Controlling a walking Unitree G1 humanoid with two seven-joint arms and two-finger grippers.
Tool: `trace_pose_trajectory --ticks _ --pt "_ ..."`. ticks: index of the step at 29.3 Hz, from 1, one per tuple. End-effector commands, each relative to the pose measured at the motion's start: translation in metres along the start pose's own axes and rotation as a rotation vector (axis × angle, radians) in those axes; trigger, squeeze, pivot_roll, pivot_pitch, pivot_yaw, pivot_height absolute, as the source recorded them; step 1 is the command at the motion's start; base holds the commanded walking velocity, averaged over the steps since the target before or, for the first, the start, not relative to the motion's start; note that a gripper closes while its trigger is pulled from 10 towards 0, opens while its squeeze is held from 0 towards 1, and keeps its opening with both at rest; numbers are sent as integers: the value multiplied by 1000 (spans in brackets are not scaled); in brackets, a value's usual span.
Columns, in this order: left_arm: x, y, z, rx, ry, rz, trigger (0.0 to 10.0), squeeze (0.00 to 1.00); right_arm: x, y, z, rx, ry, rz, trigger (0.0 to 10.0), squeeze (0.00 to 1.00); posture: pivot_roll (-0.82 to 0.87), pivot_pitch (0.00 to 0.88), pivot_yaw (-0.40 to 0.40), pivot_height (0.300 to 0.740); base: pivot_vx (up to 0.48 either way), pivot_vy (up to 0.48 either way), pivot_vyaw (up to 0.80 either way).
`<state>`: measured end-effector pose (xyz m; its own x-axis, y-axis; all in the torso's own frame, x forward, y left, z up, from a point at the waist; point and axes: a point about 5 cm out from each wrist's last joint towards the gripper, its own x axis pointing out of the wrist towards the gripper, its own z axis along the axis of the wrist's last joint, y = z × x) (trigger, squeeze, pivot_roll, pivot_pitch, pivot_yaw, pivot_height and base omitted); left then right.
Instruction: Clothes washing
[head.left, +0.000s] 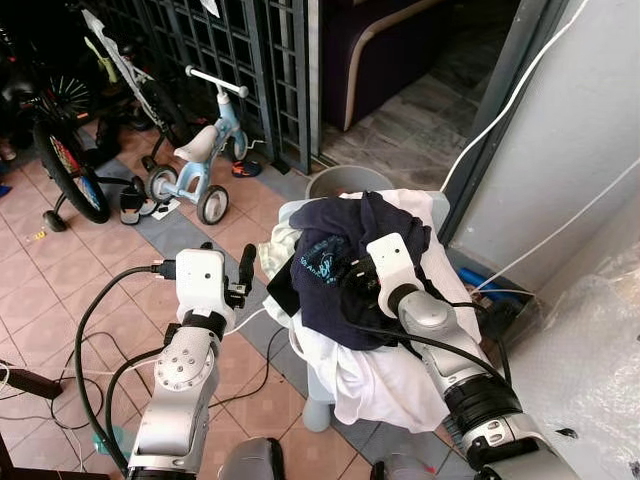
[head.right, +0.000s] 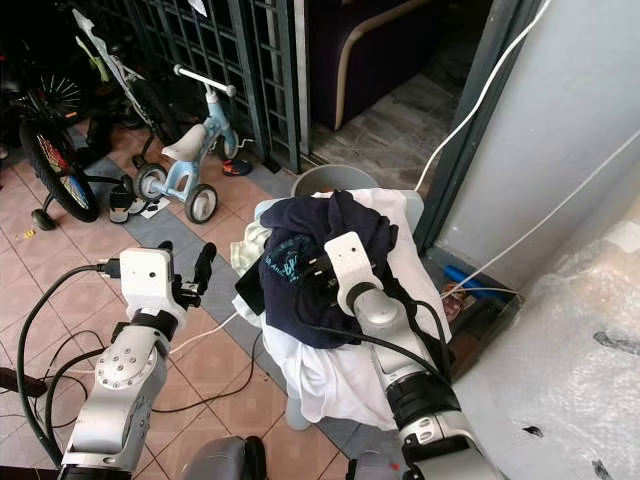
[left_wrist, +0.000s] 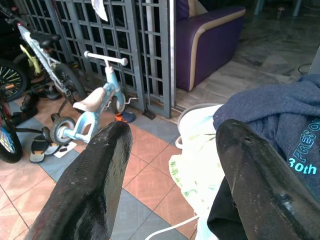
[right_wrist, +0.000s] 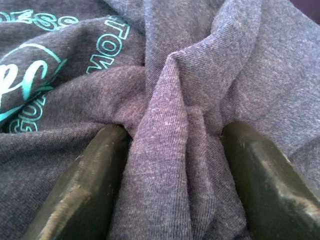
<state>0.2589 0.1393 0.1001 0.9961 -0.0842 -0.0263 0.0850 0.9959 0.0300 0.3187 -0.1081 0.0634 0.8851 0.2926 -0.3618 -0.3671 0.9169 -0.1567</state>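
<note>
A heap of clothes lies on a pale grey stand (head.left: 317, 408) right before me. On top is a navy T-shirt (head.left: 325, 250) with teal print, over a white garment (head.left: 372, 378) and a pale green-patterned cloth (left_wrist: 196, 167). My right gripper (head.left: 358, 280) is pushed into the navy T-shirt. In the right wrist view its fingers (right_wrist: 82, 192) stand open on either side of a raised fold of the navy fabric (right_wrist: 170, 130). My left gripper (head.left: 230, 262) hovers open just left of the heap, apart from it, with nothing between its fingers (left_wrist: 92, 182).
A grey bucket (head.left: 345, 181) stands behind the heap. A small blue balance bike (head.left: 200, 160) and a bicycle (head.left: 70, 165) stand at the left by a metal grate (head.left: 235, 55). Cables (head.left: 90, 335) trail over the tiled floor. A wall (head.left: 565, 150) and bubble wrap (head.left: 590, 370) close the right.
</note>
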Motion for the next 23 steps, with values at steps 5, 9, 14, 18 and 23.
trace_pose_trajectory --ticks 5,9,14,18,23 --pt "2 -9 -6 -68 64 -99 10000 0 1 0 -11 88 53 -6 0 0 37 83 46 740 0 0 0" --pt "-2 -21 -14 -102 133 -224 10000 0 2 -5 -5 137 35 -18 0 0 29 83 45 740 0 0 0" --pt "-4 -24 -19 -74 172 -261 10000 0 3 -9 6 227 -25 -21 0 0 24 79 45 740 0 0 0" --pt "-3 -22 -20 -63 177 -257 10000 0 3 -8 9 304 -47 -5 0 0 22 74 44 740 0 0 0" --pt "-1 -26 -19 -33 180 -313 10000 0 3 -3 12 418 -67 37 0 0 22 62 40 740 0 0 0"
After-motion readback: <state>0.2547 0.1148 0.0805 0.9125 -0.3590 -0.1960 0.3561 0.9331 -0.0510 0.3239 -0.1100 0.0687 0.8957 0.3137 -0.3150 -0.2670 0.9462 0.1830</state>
